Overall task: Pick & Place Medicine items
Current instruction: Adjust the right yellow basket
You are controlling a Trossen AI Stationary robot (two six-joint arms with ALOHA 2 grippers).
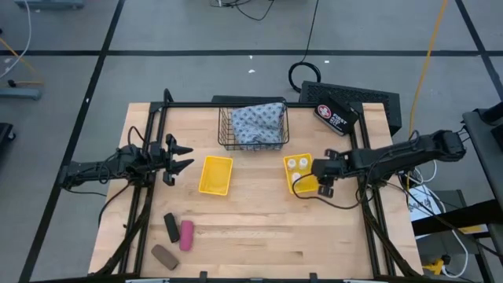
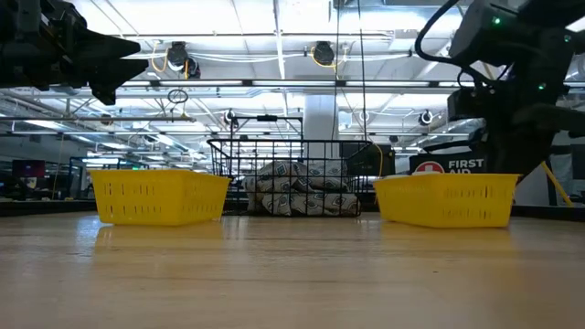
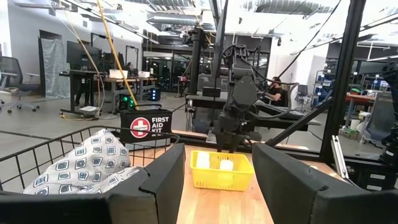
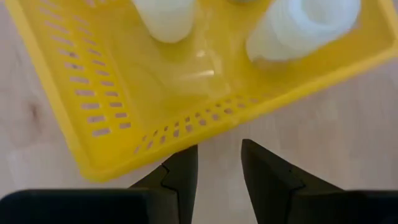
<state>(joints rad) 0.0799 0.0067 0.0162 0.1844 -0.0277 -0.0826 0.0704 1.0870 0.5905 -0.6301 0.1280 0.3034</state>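
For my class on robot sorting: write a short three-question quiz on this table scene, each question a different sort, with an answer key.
1. True or false: the patterned pouch lies inside the wire basket.
2. Multiple choice: the right gripper is over A) the wire basket, B) the right yellow tray holding white bottles, C) the three oblong pieces.
3. Fill the gap: the left yellow tray holds ____ items, while the black piece, pink piece and brown piece lie on the table.

Key: 1 true; 2 B; 3 no.
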